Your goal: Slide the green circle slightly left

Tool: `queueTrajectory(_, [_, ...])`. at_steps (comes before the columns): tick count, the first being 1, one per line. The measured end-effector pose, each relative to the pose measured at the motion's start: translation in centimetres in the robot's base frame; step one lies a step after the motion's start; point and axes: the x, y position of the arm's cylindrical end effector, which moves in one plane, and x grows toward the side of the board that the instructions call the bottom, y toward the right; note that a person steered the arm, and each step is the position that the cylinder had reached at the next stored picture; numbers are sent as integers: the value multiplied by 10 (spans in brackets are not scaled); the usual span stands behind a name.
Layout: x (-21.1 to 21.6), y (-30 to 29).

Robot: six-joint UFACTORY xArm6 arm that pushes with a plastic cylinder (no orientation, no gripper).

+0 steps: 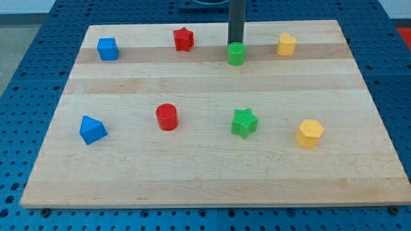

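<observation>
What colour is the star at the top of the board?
Red. The red star sits near the view's top, left of the green circle, clear in the camera view.

On my desk (205, 186) two rows of four run across. Along the view's top, left to right: blue cube (108, 49), red star (183, 39), green circle (236, 54), yellow heart (286, 44). My tip (236, 43) stands just behind the green circle. Lower row, left to right: blue triangle (92, 129), red cylinder (167, 117), green star (244, 122), yellow hexagon (309, 133).
</observation>
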Motion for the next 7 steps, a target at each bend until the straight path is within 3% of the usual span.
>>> queueTrajectory(1, [12, 0])
queueTrajectory(3, [18, 62])
queueTrajectory(5, [52, 58])
queueTrajectory(7, [53, 44])
